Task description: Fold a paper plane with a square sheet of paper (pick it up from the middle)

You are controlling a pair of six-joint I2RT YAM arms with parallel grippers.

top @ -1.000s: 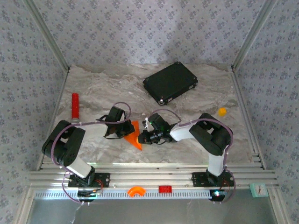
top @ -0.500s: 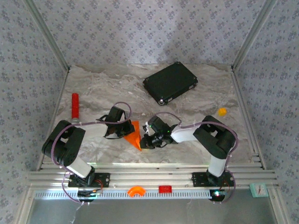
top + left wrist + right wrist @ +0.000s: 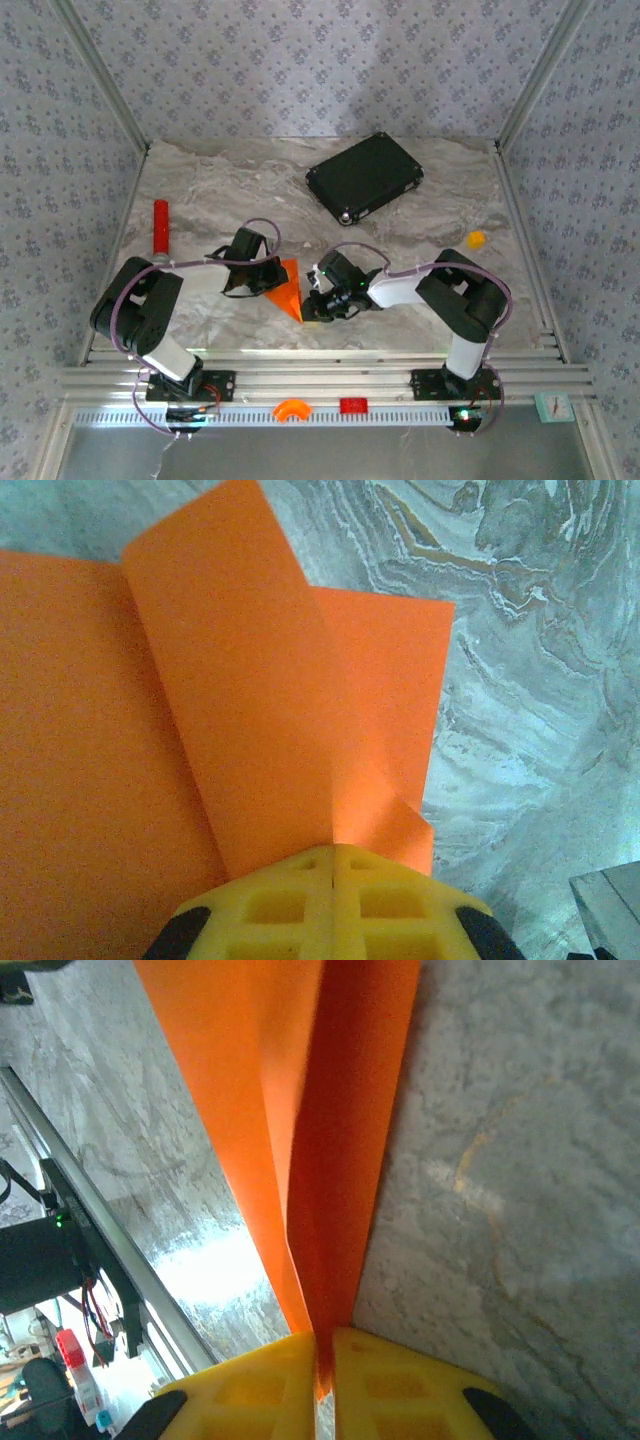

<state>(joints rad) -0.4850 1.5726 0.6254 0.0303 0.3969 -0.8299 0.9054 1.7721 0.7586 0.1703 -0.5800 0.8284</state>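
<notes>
The square sheet of paper (image 3: 286, 285), bright orange, is folded into a narrow pointed wedge lying between the two arms on the marble table (image 3: 220, 190). My left gripper (image 3: 270, 279) sits at its left side and is shut on a raised fold of the paper (image 3: 250, 710), whose crease runs into the closed yellow fingertips (image 3: 280, 905). At the near pointed end, my right gripper (image 3: 309, 308) is slightly open around the paper. There the creased paper (image 3: 330, 1140) lies loosely between the yellow fingers (image 3: 400, 1380).
A black flat case (image 3: 365, 177) lies at the back right. A red cylinder (image 3: 160, 226) lies at the left edge and a small orange-yellow lump (image 3: 476, 239) at the right. The metal rail (image 3: 320, 378) along the near edge carries an orange arc (image 3: 292, 409) and a red block (image 3: 353, 405).
My right gripper has slid along the fold toward the near pointed end, and its arm has swung a little to the right. The left gripper has stayed in place.
</notes>
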